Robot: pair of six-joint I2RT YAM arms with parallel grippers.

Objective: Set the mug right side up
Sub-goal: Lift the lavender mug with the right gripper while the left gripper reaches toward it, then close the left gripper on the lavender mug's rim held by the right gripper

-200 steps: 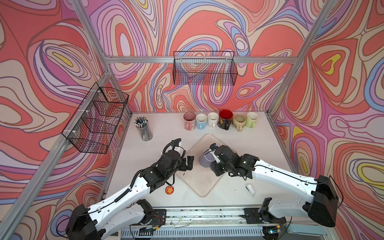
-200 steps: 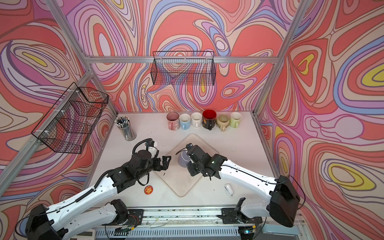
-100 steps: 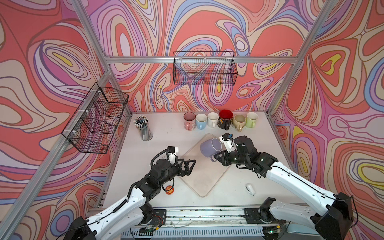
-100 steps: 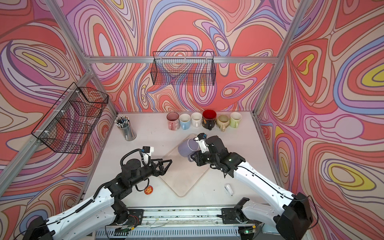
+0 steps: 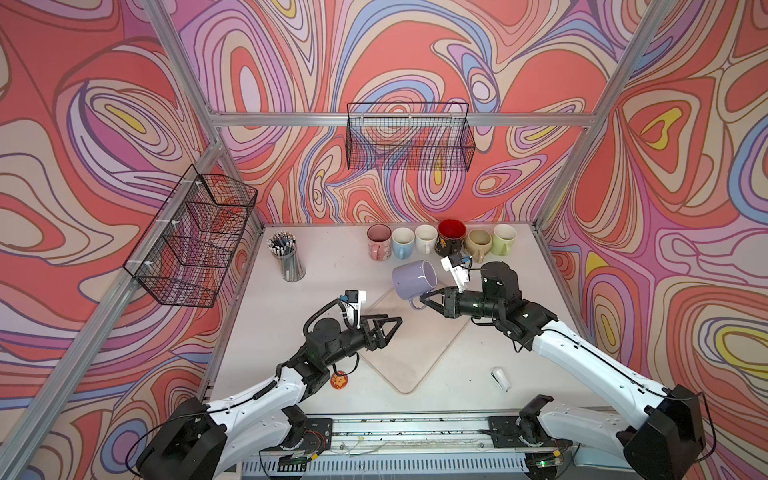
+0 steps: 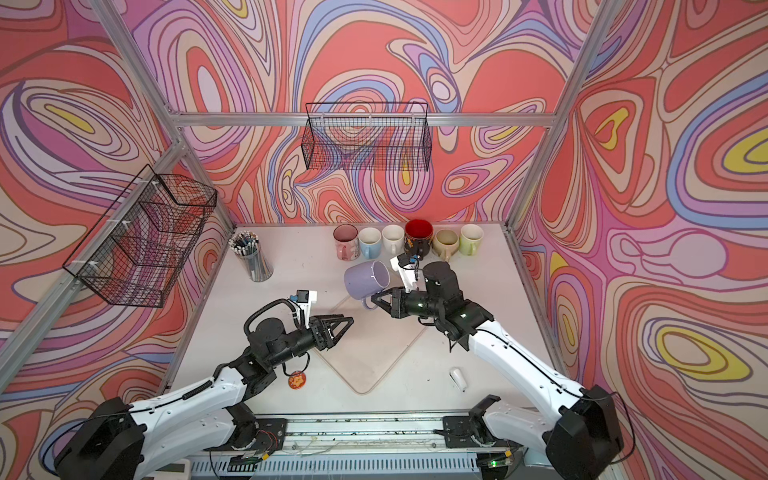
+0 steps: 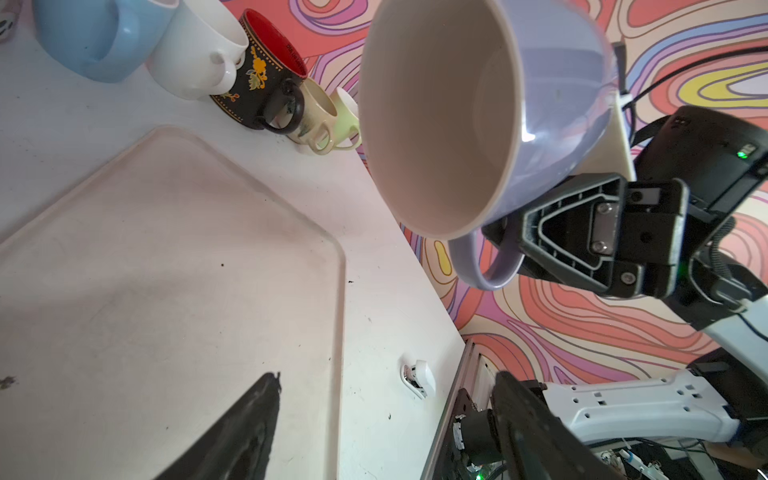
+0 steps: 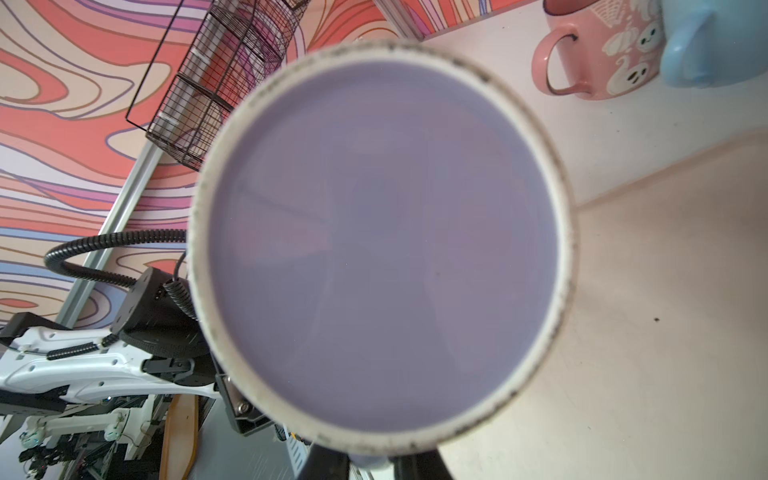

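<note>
Holding the light purple mug point(image 5: 413, 279) by its loop handle, my right pincer point(image 5: 424, 297) was shut tight on it. The mug was up in the air and did not touch the white table point(image 5: 324, 274). It hung over the far corner of the pale square mat point(image 5: 415, 357), near the row of six mugs point(image 5: 451, 239) by the back wall. It was tipped onto its side. Its round bottom faced my right wrist camera, and its creamy inside faced my left one. My left pincer point(image 5: 392, 332) hung low over the mat, a little way from the mug. Its two fingers were apart, and it had nothing between them.
</note>
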